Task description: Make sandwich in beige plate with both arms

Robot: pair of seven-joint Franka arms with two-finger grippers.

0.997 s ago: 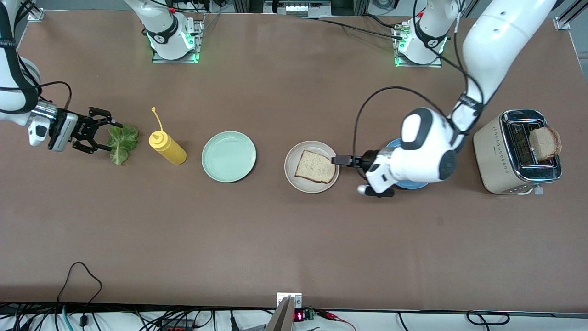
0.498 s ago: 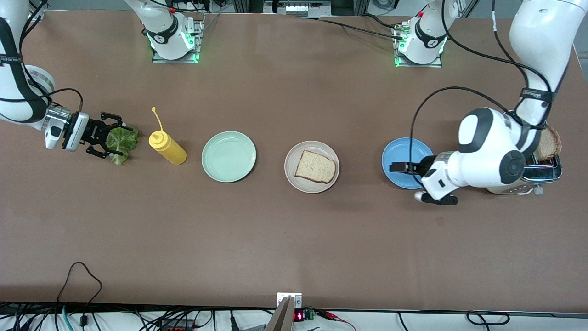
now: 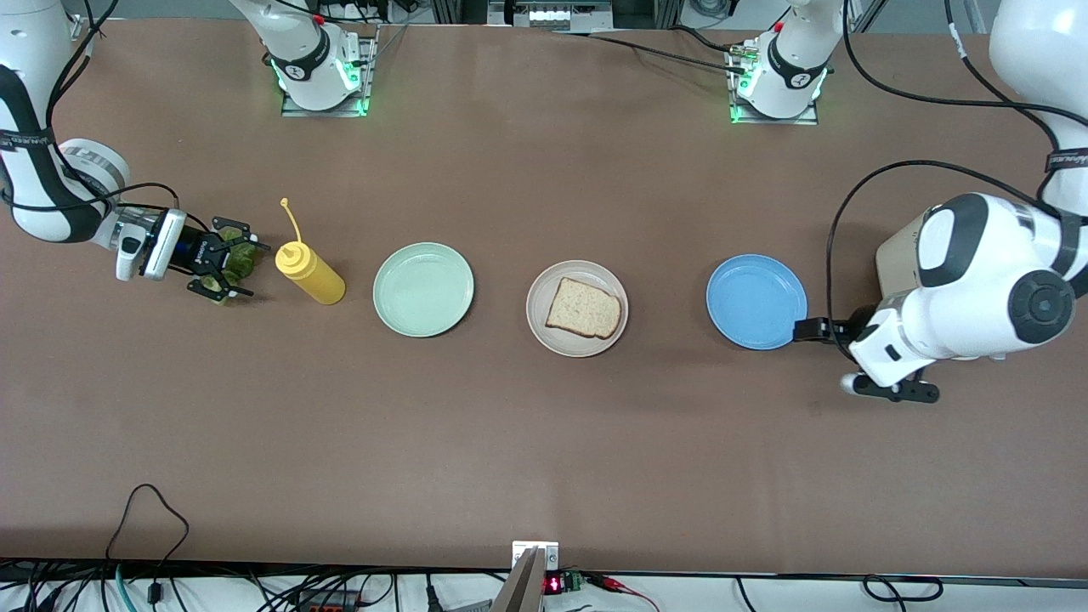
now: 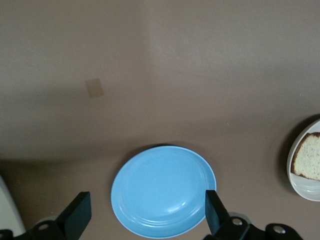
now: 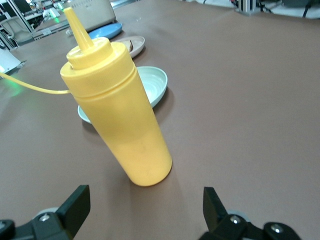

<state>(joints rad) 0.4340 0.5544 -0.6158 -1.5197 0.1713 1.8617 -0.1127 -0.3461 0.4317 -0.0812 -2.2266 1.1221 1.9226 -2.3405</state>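
Tagging the right gripper (image 3: 223,270) low at the table near the right arm's end, its claw spread wide above the lettuce leaf (image 3: 241,258). The right wrist view confirms the fingers (image 5: 75,205) stand well apart, nothing pinched yet. We judge it sits this way so the two tips line up with the yellow bottle before closing. The leaf is thin, ruffled and dark green, and looks limp, so it likely needs a gentle pinch.

Just beside the leaf, toward the middle of the table, stands the yellow squeeze bottle (image 3: 311,270). It is smooth plastic, tilted, with a cone nozzle and a thin trailing cap strap. It is close enough that the gripper could bump it.

The beige plate (image 3: 538,327) sits mid-table, round and shallow with a raised rim and a matte finish. One bread slice (image 3: 583,308) lies flat in it, square-ish, with a pale speckled crumb and darker crust — the sandwich base, in our view. No second slice shows in these views.

The mint-green plate (image 3: 423,289) lies between the bottle and the beige plate. The blue plate (image 3: 756,302) lies toward the left arm's end. Both are glossy, and nothing is on them.

The left gripper (image 3: 806,328) hangs over the brown table (image 3: 544,442) at the blue plate's edge, claw spread and holding nothing; its fingers (image 4: 77,215) frame the blue plate in the left wrist view. A beige toaster (image 3: 892,253) is mostly hidden under that arm — we guess the arm is heading there for more bread.
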